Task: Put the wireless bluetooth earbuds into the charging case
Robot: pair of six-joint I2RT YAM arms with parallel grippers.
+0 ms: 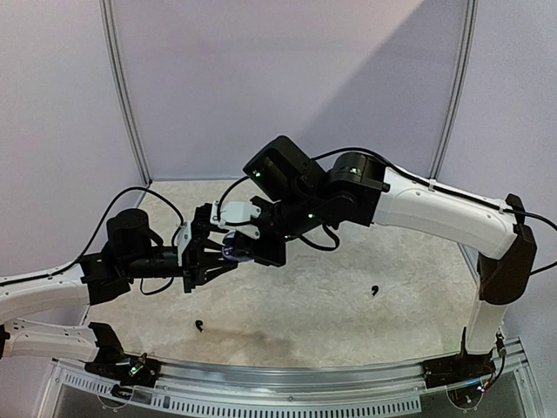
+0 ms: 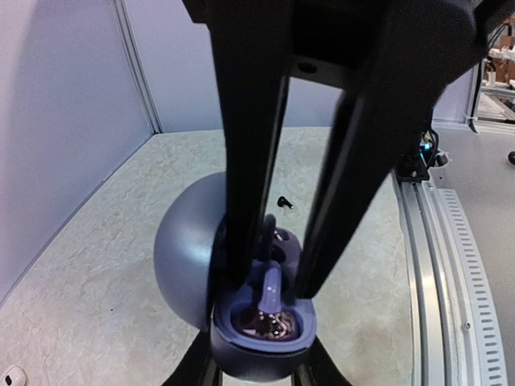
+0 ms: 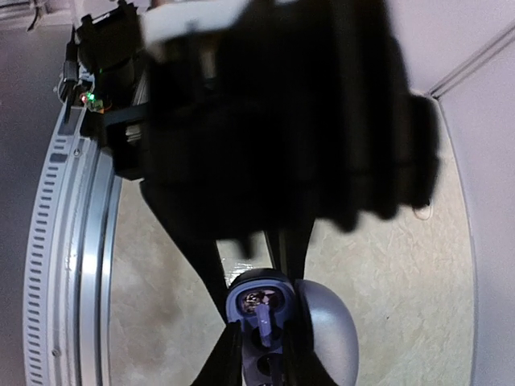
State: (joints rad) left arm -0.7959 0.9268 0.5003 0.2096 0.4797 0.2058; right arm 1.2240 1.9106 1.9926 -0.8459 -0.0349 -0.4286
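Table: pale speckled top (image 1: 348,305), lilac walls (image 1: 261,87) on three sides, a slotted metal rail (image 1: 287,383) along the near edge.
Case: a small blue-grey charging case (image 2: 261,342) is held in the air over the middle of the table, with its rounded lid (image 2: 183,241) swung open to one side.
Left gripper: the left gripper (image 1: 222,257) has its fingers drawn narrow and clamped on the lower body of the case.
Earbud: no earbud is in the case.
Right gripper: the right gripper (image 2: 278,277) reaches down into the open case, its two long black fingers close together on either side of the case's body. They are opening.
In the way: the right fingers cross in front of the lid and hide part of the case's inside. In the right wrist view the left gripper's dark body blocks the upper half.
Around: two black earbuds lie on the table, well apart, one (image 1: 200,326) near the left arm and one (image 1: 374,290) toward the right arm.
Count: one case, no earbud in it, two black earbuds loose.
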